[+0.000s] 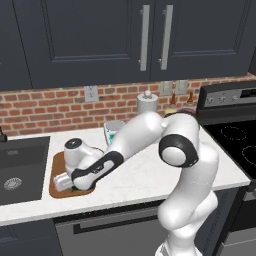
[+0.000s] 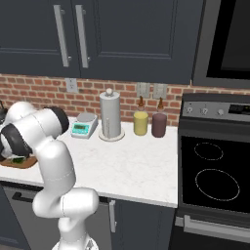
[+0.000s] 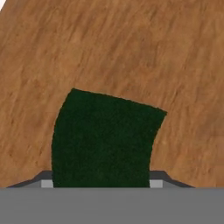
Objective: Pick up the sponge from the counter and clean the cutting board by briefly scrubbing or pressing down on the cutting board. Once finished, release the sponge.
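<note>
In the hand view the dark green sponge (image 3: 105, 135) sits between my two fingertips (image 3: 47, 182), pressed against the brown wooden cutting board (image 3: 131, 48). From the left base view, my gripper (image 1: 70, 186) is low over the near part of the cutting board (image 1: 57, 162), on the white counter (image 1: 145, 175) beside the sink. A sliver of green sponge (image 1: 74, 188) shows under the hand. The right base view shows the board's edge (image 2: 27, 163) with a bit of green sponge (image 2: 18, 159) behind my arm. The gripper is shut on the sponge.
A dark sink basin (image 1: 17, 170) lies just left of the board. The black stove top (image 1: 235, 140) is at the right end of the counter. Along the brick wall stand a teal kitchen scale (image 2: 84, 125), a paper towel holder (image 2: 110, 115), a yellow bottle (image 2: 140, 122) and a dark bottle (image 2: 158, 124).
</note>
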